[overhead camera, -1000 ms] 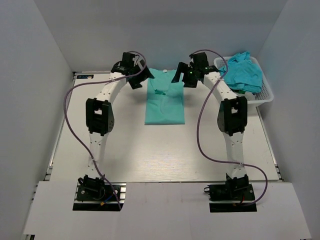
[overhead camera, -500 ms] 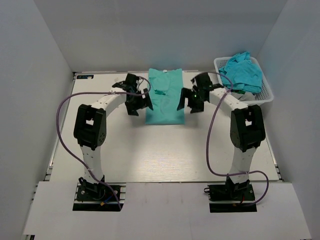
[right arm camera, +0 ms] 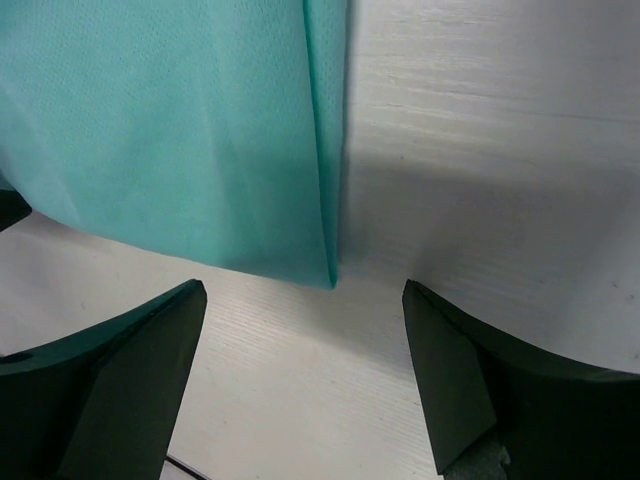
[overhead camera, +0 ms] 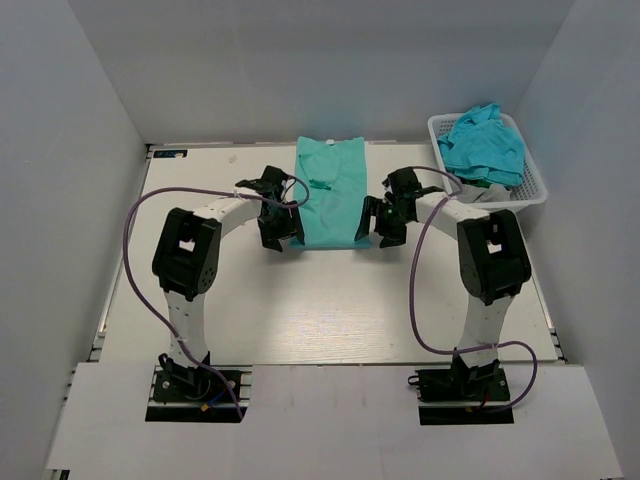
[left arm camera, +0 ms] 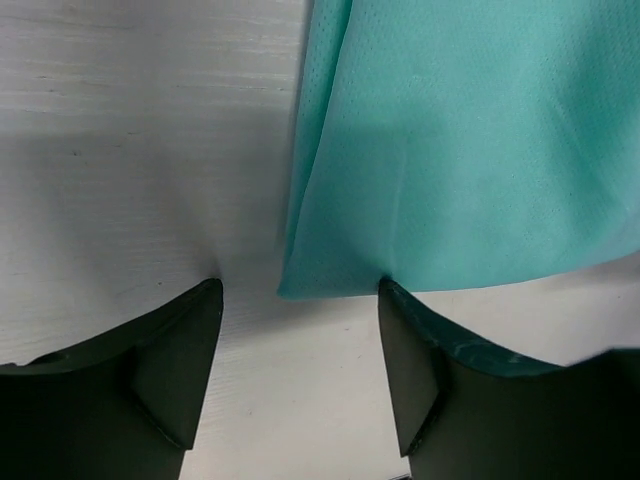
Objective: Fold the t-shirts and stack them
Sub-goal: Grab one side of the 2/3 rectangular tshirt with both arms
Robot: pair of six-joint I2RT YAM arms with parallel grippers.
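Teal cotton, folded into a long strip, lies flat on the far middle of the table (overhead camera: 300, 310). This shirt (overhead camera: 330, 190) has its collar end away from us and its hem toward the arm bases. More shirts (overhead camera: 482, 142) of the same colour are heaped in the white basket (overhead camera: 536, 192) at the far right.

We have the left gripper (overhead camera: 280, 230) low at the near left corner of the hem. Its jaws stand apart, and in the wrist view the corner (left arm camera: 292, 288) sits between the two fingers. The right gripper (overhead camera: 378, 224) mirrors it at the near right corner (right arm camera: 328, 278), jaws wide and nothing held.

We judge the step in hand to be pinching both hem corners so the near end can be folded up over the far end. To do it well, we should:

- Get one finger under every layer at each corner, since the fabric is thin and the top ply alone would peel away.
- Close both sides together and at matching depth, or the fold will skew.
- Lift only enough to clear the cloth, keeping the hem taut between the two arms.
- Carry it straight toward the collar without dragging the strip along the table.
- Lay the edges in line before letting go.
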